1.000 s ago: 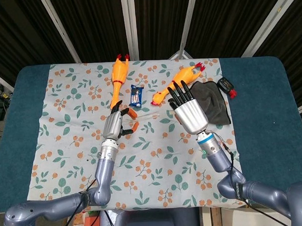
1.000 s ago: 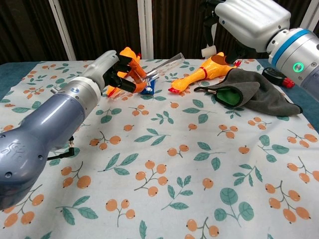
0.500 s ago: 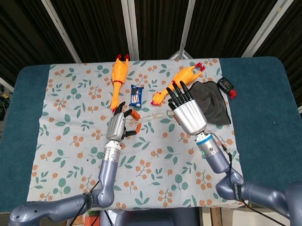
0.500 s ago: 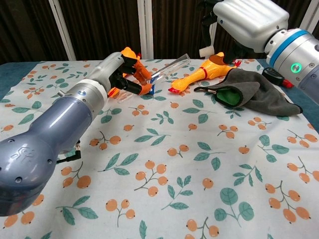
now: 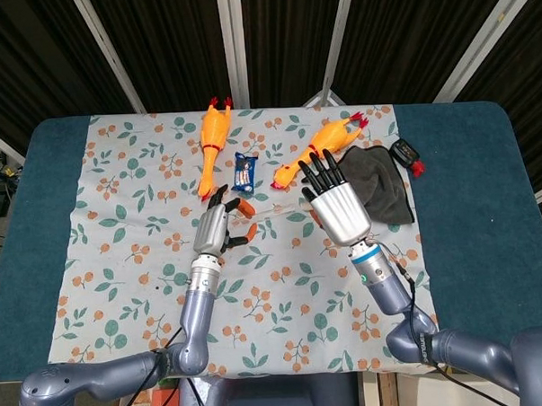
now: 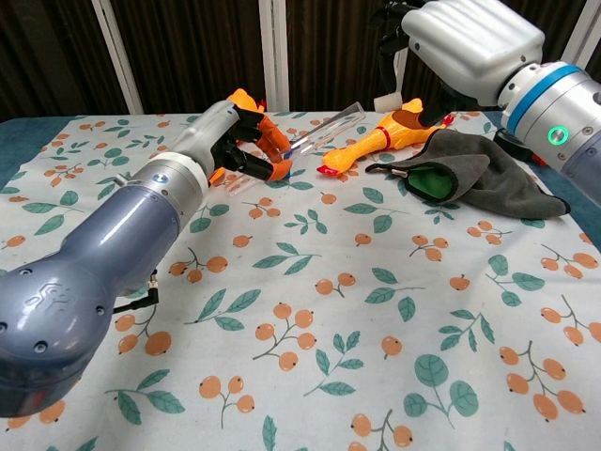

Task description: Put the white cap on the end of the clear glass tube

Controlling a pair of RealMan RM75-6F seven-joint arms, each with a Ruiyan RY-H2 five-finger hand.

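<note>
The left hand (image 6: 239,141) is raised over the floral cloth (image 6: 310,310) on the worktop (image 5: 38,222), forearm running up from the lower left in the chest view, its orange-tipped fingers (image 6: 270,143) curled around the middle of the clear glass tube (image 6: 324,127). The tube slants up and to the right from that grip, its upper end pointing towards the right hand (image 6: 465,47). In the head view the left hand (image 5: 214,231) sits left of centre with the tube (image 5: 276,205) showing faintly between the two hands. The right hand (image 5: 336,205) is held higher, back of the palm towards the head camera, dark fingers (image 5: 319,169) extended forward. A small white cap (image 6: 386,100) shows just below those fingers in the chest view; I cannot tell exactly how it is pinched. The cap is near the tube's raised end but apart from it. Behind lie two rubber chickens (image 5: 211,143) (image 5: 318,145), a blue packet (image 5: 243,170), a dark grey cloth (image 5: 378,182) and a small black and red object (image 5: 406,154).
</note>
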